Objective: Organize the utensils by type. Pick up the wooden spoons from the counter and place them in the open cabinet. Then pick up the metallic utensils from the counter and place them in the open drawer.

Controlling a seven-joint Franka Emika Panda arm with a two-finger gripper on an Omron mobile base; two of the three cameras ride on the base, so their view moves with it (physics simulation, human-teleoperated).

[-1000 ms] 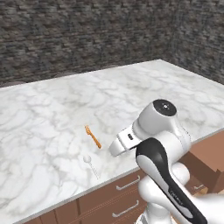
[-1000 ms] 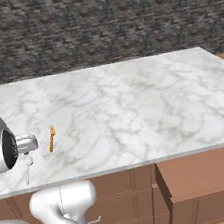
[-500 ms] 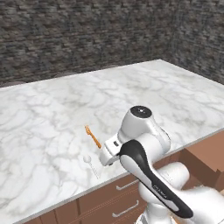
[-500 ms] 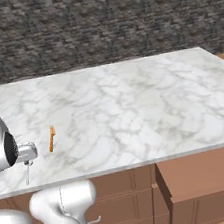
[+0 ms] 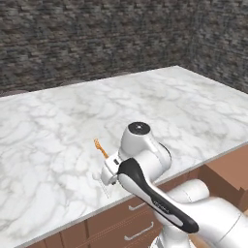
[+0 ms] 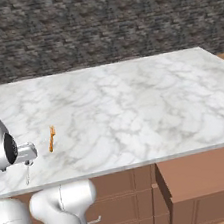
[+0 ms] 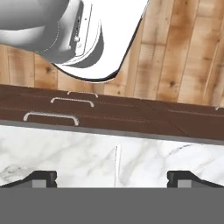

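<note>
Hovering w/ hand spread wide; silver spoon lies between fingertips.

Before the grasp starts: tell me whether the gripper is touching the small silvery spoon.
Apart. In the hand view the spoon lies on the marble counter midway between the wide-open fingertips, with bare marble on either side.

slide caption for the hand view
Open tool poised above the silvery spoon near the marble counter edge.

Dark grey stone wall (rough blocks), wooden plank floor
</note>
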